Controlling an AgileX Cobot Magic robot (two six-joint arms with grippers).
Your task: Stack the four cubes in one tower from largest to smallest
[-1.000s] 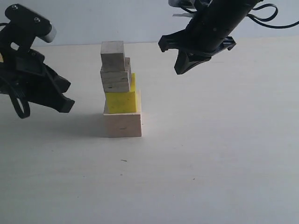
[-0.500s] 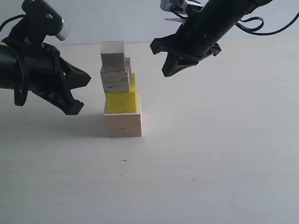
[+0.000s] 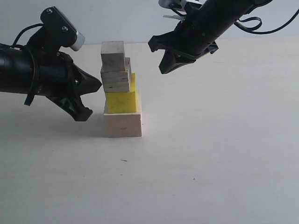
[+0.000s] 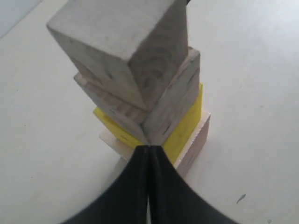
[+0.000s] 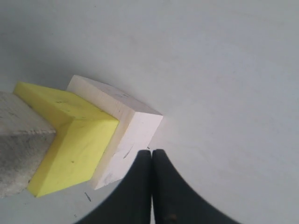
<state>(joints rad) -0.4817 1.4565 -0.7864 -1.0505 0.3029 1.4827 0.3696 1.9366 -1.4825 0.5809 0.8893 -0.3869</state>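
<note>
Crooked tower [image 3: 121, 100] stands. Wood blocks probably light, stiff, easily toppled; take flat opposite sides. Pinched shut, empty: left gripper [image 4: 148, 154], right gripper [image 5: 152, 156].

Large cube [image 3: 122, 125]: pale cream bare wood with one small dark fleck on the front face; centre left of the frame.
Yellow cube [image 3: 121, 101]: bright, plain yellow with a few tiny dark specks.
Lower small cube [image 3: 116, 80]: grey-beige bare wood with banded grain.
Top small cube [image 3: 113, 55]: grey-beige wood; curved ring grain on one face in the left wrist view.
Left gripper [image 4: 149, 151]: black.
Right gripper [image 5: 152, 156]: black.
Table [image 3: 210, 154]: off-white with sparse dark specks.
Backdrop [image 3: 117, 18]: pale blue-grey, across the upper strip of the frame.
</note>
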